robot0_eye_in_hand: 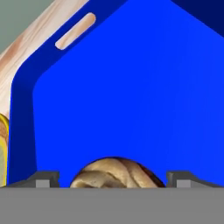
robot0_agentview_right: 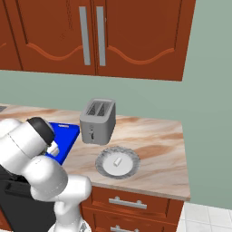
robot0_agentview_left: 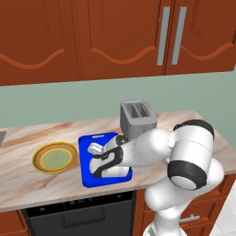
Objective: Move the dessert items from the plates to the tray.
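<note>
The blue tray (robot0_agentview_left: 85, 156) lies on the counter, its slot handle at the far end. My gripper (robot0_eye_in_hand: 113, 179) hangs low over the tray (robot0_eye_in_hand: 131, 87), open, with blue showing between each fingertip and the brown cupcake (robot0_eye_in_hand: 114, 173) that sits on the tray between them. In the left base view my hand (robot0_agentview_left: 103, 159) covers the tray's middle and hides the cupcake. The yellow-rimmed plate (robot0_agentview_left: 55, 157) left of the tray holds nothing. On the grey ridged plate (robot0_agentview_right: 132, 157), right of the toaster, lies a tiny white oblong piece (robot0_agentview_right: 118, 161). The tray's corner (robot0_agentview_right: 67, 135) peeks out behind my arm.
A grey toaster (robot0_agentview_left: 137, 117) stands just behind the tray's right end, between the tray and the grey plate. Wooden cabinets hang above the counter. The counter ends a little to the right of the grey plate, and its front edge runs close to the tray.
</note>
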You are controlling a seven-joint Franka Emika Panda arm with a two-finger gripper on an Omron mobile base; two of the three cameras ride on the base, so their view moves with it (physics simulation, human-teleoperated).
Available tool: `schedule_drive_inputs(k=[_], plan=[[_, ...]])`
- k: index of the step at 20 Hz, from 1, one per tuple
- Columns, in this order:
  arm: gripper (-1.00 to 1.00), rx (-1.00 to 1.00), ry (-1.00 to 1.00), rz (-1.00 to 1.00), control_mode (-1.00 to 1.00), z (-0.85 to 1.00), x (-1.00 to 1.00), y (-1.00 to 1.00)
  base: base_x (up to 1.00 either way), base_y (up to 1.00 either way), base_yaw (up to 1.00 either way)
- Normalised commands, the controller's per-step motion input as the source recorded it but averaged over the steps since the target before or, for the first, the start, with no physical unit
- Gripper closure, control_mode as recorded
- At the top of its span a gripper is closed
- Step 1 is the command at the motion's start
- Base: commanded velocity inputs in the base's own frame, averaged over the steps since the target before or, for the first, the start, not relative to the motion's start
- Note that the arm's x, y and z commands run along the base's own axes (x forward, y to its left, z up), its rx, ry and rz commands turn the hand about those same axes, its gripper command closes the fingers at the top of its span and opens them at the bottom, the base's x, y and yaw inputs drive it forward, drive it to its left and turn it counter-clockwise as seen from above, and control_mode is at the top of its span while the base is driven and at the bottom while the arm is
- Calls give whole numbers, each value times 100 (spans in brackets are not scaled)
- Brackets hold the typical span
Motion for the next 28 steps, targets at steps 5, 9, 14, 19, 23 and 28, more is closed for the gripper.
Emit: schedule_drive_inputs(k=[5, 9, 14, 19, 23, 28], plan=[[-100, 0, 0, 0, -100, -5, 0, -1, 0, 0, 0], [-100, 0, -2, 0, -100, 39, -10, 0, 0, 0, 0], [-100, 0, -6, 0, -100, 52, -13, -1, 0, 0, 0], [-100, 0, -4, 0, -100, 57, -7, 0, 0, 0, 0], [-100, 0, 0, 0, -100, 78, 0, 0, 0, 0, 0], [-100, 0, -1, 0, -100, 90, -1, 0, 0, 0, 0]])
